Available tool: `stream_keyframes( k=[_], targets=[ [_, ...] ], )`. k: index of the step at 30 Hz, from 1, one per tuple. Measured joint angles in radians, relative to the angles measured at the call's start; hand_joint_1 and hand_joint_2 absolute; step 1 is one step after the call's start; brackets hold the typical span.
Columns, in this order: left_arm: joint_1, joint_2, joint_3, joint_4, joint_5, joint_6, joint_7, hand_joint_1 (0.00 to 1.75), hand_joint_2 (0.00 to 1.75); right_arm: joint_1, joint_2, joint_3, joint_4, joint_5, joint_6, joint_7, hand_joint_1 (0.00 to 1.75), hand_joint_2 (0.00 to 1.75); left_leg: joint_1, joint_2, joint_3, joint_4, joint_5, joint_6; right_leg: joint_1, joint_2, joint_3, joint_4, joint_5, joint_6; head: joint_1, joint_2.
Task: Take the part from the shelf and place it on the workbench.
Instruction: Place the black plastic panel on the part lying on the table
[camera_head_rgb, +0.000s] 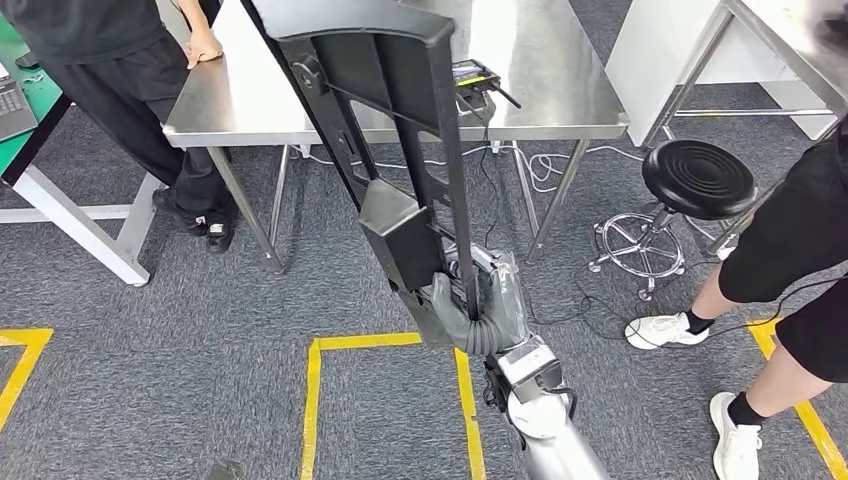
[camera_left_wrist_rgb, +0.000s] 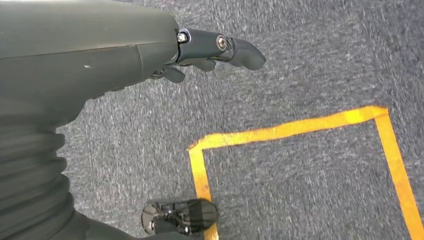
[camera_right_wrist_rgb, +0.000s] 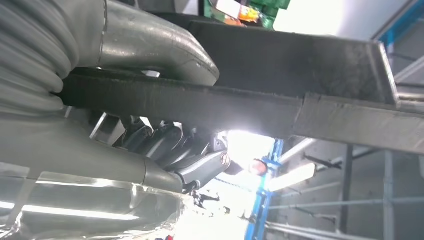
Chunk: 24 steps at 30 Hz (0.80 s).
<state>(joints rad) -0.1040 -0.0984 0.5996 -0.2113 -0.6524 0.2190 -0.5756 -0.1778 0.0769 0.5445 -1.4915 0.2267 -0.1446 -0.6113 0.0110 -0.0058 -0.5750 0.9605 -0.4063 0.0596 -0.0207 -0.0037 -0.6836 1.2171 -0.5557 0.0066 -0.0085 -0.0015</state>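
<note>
Stool (camera_head_rgb: 698, 178) stands beside steel workbench (camera_head_rgb: 560, 95).

Grey carpet (camera_head_rgb: 200, 330) with yellow tape lines (camera_head_rgb: 316, 400) — steel table (camera_head_rgb: 560, 90), black stool (camera_head_rgb: 698, 178), white desk (camera_head_rgb: 70, 220)

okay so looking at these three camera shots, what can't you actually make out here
- The black part's top end: cut off by the head view's upper edge.
- The right hand's fingers: mostly behind the part in the head view.
- The steel workbench's far side: cut off by the same edge.
- The left hand's fingers: partly behind its cover, left wrist view.
</note>
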Motion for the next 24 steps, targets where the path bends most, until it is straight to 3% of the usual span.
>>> stream_keyframes(
  k=[1,2,3,4,6,8,12,13,16,17,18,21,22,24],
  targets=[
    [0.0,0.0,0.0,0.0,0.0,0.0,0.0,0.0,1.75,0.001,-0.001,0.002,0.004,0.001,0.0,0.001,1.75,1.75,-0.001,-0.003,0.0,0.0,-0.001,0.001,0.0,0.0,-0.03,0.05,-0.013,0.002,0.0,0.0],
    [0.001,0.0,0.0,0.0,-0.001,0.0,0.0,0.0,1.75,0.002,-0.002,0.004,0.008,0.002,0.0,0.003,1.75,1.75,-0.002,-0.007,0.001,0.001,-0.003,0.001,-0.001,0.0,-0.042,0.063,-0.009,0.008,0.001,0.0],
    [0.001,-0.001,0.0,0.0,-0.002,0.0,0.0,0.0,1.75,0.003,-0.002,0.006,0.011,0.003,0.001,0.005,1.75,1.75,-0.003,-0.011,0.002,0.001,-0.004,0.0,0.0,0.0,-0.031,0.031,0.011,0.016,0.001,0.0],
    [0.001,-0.001,0.0,0.0,-0.004,0.0,0.0,0.0,1.75,0.002,-0.002,0.007,0.014,0.004,0.001,0.006,1.75,1.75,-0.004,-0.015,0.004,0.003,-0.006,-0.003,0.0,0.0,0.0,-0.038,0.042,0.024,0.001,0.0],
    [0.001,-0.002,0.0,0.0,-0.005,0.0,0.0,0.0,1.75,0.0,-0.001,0.011,0.017,0.004,0.001,0.008,1.75,1.75,-0.009,-0.022,0.002,0.015,-0.016,-0.012,0.001,0.001,0.069,-0.184,0.097,0.027,0.001,0.0],
    [0.002,-0.002,0.0,0.0,-0.006,0.0,0.0,0.0,1.75,-0.002,0.001,0.015,0.02,0.004,0.001,0.009,1.75,1.75,-0.014,-0.024,-0.003,0.027,-0.027,-0.022,0.003,0.002,0.098,-0.239,0.117,0.016,-0.001,0.0],
    [0.004,0.0,0.0,0.0,-0.006,0.0,0.0,0.0,1.75,-0.002,0.006,0.019,0.023,0.004,0.001,0.009,1.75,1.75,-0.005,-0.017,-0.015,0.064,-0.056,-0.041,-0.009,0.003,0.109,-0.244,0.122,-0.009,-0.005,0.0],
    [0.004,0.001,0.0,0.0,-0.006,0.0,0.0,0.0,1.75,-0.002,0.008,0.021,0.023,0.004,0.001,0.009,1.75,1.75,-0.001,-0.013,-0.034,0.107,-0.082,-0.047,-0.012,0.002,0.113,-0.246,0.121,-0.015,-0.007,0.0],
    [0.005,0.001,0.0,0.0,-0.006,0.0,0.001,0.0,1.75,-0.002,0.011,0.024,0.027,0.004,0.003,0.009,1.75,1.75,0.01,-0.004,-0.128,0.29,-0.163,-0.066,-0.008,0.002,0.118,-0.245,0.116,-0.025,-0.011,0.0],
    [0.006,0.001,0.0,0.0,-0.006,0.0,0.001,0.0,1.75,-0.001,0.011,0.025,0.029,0.004,0.004,0.009,1.75,1.75,0.012,-0.002,-0.146,0.312,-0.161,-0.069,-0.007,0.002,0.119,-0.244,0.115,-0.025,-0.011,0.0],
    [0.006,0.001,0.0,0.0,-0.006,0.0,0.001,0.0,1.75,-0.001,0.012,0.025,0.031,0.005,0.005,0.01,1.75,1.75,0.015,-0.001,-0.143,0.295,-0.138,-0.07,-0.007,0.003,0.121,-0.244,0.113,-0.025,-0.011,0.0],
    [0.006,0.003,0.0,0.0,-0.007,0.0,0.001,0.0,1.75,-0.004,0.013,0.025,0.032,0.006,0.01,0.01,1.75,1.75,0.015,0.002,-0.057,0.106,-0.031,-0.061,-0.004,0.005,0.131,-0.244,0.104,-0.016,-0.01,0.0],
    [0.005,0.003,0.0,0.0,-0.009,0.0,0.001,0.0,1.75,-0.005,0.013,0.025,0.032,0.006,0.01,0.01,1.75,1.75,0.012,0.002,-0.036,0.064,-0.016,-0.056,-0.002,0.005,0.133,-0.244,0.102,-0.012,-0.01,0.0],
    [0.005,0.003,0.0,0.0,-0.014,0.0,0.0,0.0,1.75,-0.006,0.014,0.025,0.032,0.005,0.006,0.012,1.75,1.75,0.003,0.001,-0.026,0.045,-0.018,-0.045,0.002,0.004,0.133,-0.246,0.099,-0.001,-0.01,0.0]
  ],
)
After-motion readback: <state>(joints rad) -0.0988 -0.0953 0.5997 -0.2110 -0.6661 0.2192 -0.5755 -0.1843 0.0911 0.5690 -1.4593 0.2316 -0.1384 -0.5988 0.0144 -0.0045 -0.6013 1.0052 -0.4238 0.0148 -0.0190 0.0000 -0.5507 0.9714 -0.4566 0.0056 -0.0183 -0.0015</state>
